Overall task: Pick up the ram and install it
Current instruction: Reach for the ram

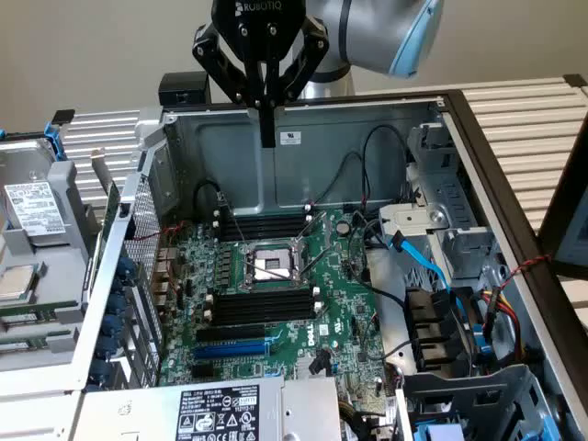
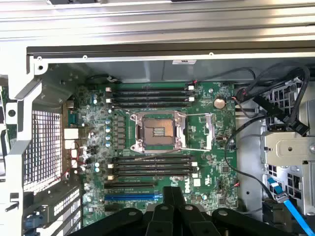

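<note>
1. Gripper point(image 1: 267, 138): fingers pressed together, pinching nothing. It hangs above the open case point(image 1: 367, 115), near its back wall.
2. Ram point(image 1: 110, 211): my guess is one of the two green sticks lying in the grey holders outside the case, on the exterior view's left. Can't make out chips or a label, so not certain.
3. Handling, as a judgement: light, stiff, thin PCB. Fragile at the chips and contact edge. Best pinched across the flat faces mid-length, near the top edge.
4. Materials: matte green motherboard point(image 2: 204, 160); two banks of long black plastic memory slots point(image 2: 147, 96) with white end latches, either side of the square metal CPU socket point(image 2: 157, 130); blue expansion slot point(image 2: 130, 196); bare sheet-steel walls.
</note>
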Robot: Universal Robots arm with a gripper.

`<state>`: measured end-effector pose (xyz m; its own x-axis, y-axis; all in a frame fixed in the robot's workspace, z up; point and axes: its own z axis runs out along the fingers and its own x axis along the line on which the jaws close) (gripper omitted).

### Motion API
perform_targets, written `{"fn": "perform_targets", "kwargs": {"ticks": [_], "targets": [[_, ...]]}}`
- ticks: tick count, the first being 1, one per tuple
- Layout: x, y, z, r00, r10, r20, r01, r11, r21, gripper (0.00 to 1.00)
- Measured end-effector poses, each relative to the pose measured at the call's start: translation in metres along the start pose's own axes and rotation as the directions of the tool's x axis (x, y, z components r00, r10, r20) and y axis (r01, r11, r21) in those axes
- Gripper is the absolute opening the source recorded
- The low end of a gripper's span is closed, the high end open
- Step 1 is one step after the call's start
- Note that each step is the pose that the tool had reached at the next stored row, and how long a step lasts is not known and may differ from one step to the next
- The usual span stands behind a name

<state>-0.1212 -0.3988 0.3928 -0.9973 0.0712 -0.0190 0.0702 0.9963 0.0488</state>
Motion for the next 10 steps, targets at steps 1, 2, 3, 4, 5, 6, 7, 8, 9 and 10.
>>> {"fn": "perform_targets", "kwargs": {"ticks": [1, 2, 3, 4, 5, 6, 7, 8, 9, 10], "targets": [[0.0, 0.0, 0.0, 1.0, 0.0, 0.0, 0.0, 1.0, 0.0, 0.11], [0.0, 0.0, 0.0, 1.0, 0.0, 0.0, 0.0, 1.0, 0.0, 0.11], [0.0, 0.0, 0.0, 1.0, 0.0, 0.0, 0.0, 1.0, 0.0, 0.11], [0.0, 0.0, 0.0, 1.0, 0.0, 0.0, 0.0, 1.0, 0.0, 0.11], [0.0, 0.0, 0.0, 1.0, 0.0, -0.0001, 0.0, 1.0, 0.0001, 0.11], [0.0, 0.0, 0.0, 1.0, 0.0, 0.0, 0.0, 1.0, 0.0, 0.11], [0.0, 0.0, 0.0, 1.0, 0.0, 0.0, 0.0, 1.0, 0.0001, 0.11], [0.0, 0.0, 0.0, 1.0, 0.0, 0.0, 0.0, 1.0, 0.0, 0.11], [0.0, 0.0, 0.0, 1.0, 0.0, -0.0001, 0.0, 1.0, 0.0001, 0.11], [0.0, 0.0, 0.0, 1.0, 0.0, 0.0, 0.0, 1.0, 0.0, 0.11]]}}
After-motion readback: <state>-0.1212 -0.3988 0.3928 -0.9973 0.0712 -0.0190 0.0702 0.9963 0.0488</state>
